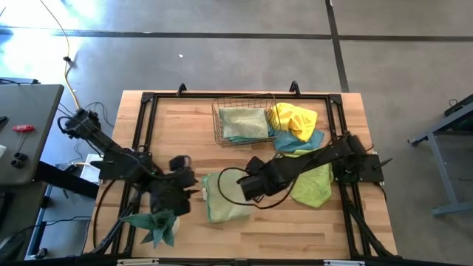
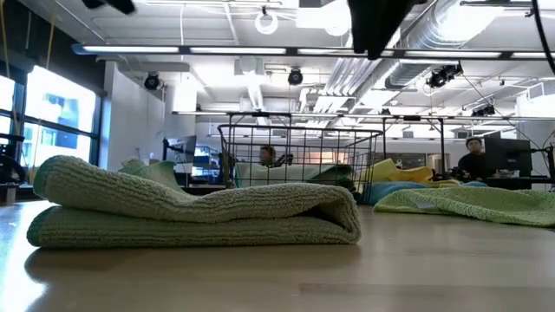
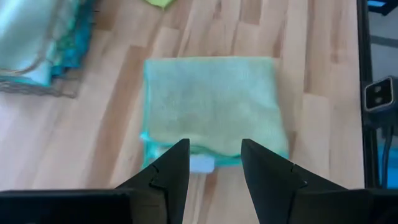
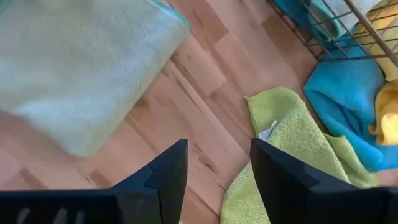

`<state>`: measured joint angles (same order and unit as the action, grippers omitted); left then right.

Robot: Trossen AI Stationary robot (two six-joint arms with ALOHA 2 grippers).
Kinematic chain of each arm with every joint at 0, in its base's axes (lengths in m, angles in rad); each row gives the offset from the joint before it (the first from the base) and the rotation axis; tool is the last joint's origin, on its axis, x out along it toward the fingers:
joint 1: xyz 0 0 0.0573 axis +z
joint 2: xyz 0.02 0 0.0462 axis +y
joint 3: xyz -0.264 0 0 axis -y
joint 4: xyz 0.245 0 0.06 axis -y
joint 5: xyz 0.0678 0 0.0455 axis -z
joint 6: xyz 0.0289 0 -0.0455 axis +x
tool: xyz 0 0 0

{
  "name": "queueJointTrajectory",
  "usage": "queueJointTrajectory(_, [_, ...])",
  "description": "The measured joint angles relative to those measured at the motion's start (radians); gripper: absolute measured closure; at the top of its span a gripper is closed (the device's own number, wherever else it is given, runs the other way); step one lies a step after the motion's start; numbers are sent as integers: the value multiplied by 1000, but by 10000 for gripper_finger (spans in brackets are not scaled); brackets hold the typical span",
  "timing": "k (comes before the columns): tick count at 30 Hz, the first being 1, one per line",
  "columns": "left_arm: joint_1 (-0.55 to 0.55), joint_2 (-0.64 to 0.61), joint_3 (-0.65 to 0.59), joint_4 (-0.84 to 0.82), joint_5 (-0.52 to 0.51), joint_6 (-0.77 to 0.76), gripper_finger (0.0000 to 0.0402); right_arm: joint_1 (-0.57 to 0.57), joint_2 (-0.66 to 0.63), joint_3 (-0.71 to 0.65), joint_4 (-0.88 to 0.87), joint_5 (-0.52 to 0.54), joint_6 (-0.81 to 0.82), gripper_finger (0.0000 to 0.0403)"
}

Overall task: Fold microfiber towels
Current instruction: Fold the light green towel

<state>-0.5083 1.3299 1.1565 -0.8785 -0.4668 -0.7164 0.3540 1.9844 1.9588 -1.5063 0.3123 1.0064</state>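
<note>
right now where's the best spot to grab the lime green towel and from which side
Probably the lime green towel is best taken at its corner nearest the right hand, the one with the white tag. It lies rumpled and partly folded over itself beside the folded pale green towel, so come from above and pinch that free edge.

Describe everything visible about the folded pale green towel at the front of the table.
The pale green towel is a soft, nubby microfiber cloth folded into a neat rectangle of stacked layers, its rounded fold showing in the low view. A teal stitched edge and a small white tag peek out at one end. It lies flat on the wooden table, apart from the other towels. The left gripper and right gripper hover open nearby, neither holding it.
</note>
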Motion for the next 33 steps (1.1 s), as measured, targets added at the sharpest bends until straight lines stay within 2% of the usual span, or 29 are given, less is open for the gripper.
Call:
queueJointTrajectory(4, [67,81,-38,164,83,52,266,-12,-133,-242,114,-45,9,240])
queueJointTrajectory(6, [95,131,-57,232,109,69,266,-13,-221,-394,244,-62,52,242])
queueJointTrajectory(11, [157,287,-84,383,185,74,266,11,-411,-764,718,-81,181,242])
queueJointTrajectory(16, [199,441,-82,496,263,44,266,44,-493,-1014,1092,-80,305,243])
queueJointTrajectory(21, [222,551,-68,543,339,-7,266,88,-500,-1152,1303,-75,440,243])
queueJointTrajectory(27, [252,603,-53,627,371,-56,266,133,-470,-1217,1491,-78,524,242])
queueJointTrajectory(33, [326,629,-45,753,327,-102,266,147,-440,-1221,1571,-51,531,242])
